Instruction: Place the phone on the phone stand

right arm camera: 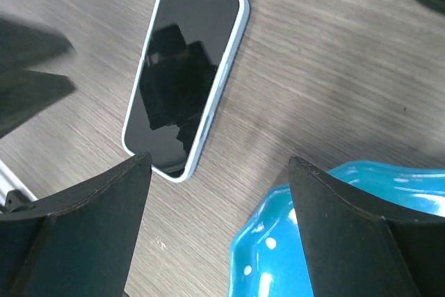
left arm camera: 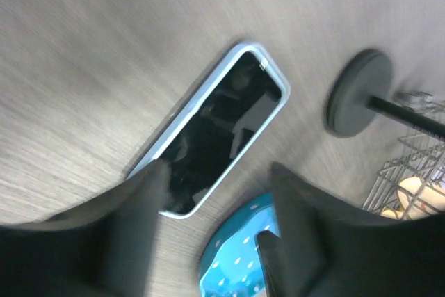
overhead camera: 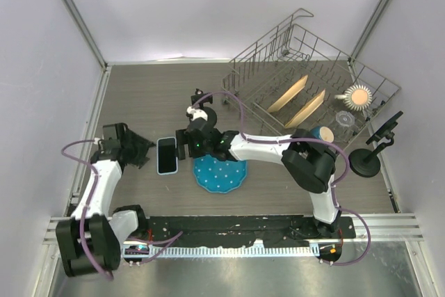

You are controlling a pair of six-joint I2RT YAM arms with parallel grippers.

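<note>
Phone point(overhead camera: 167, 155) lies flat on table point(overhead camera: 149, 99) (screen up).

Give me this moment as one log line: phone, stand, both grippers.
phone: lying flat, ungrasped | phone stand: empty, far right | left gripper: jaws open, left of phone | right gripper: jaws open, right of phone

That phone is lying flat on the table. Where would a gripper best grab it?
Across the two long edges of the phone, near mid-length, coming straight down from above. It lies flat with its screen up, so only its thin sides offer a grip, and its short width is probably an easier span to pinch than its length.
</note>
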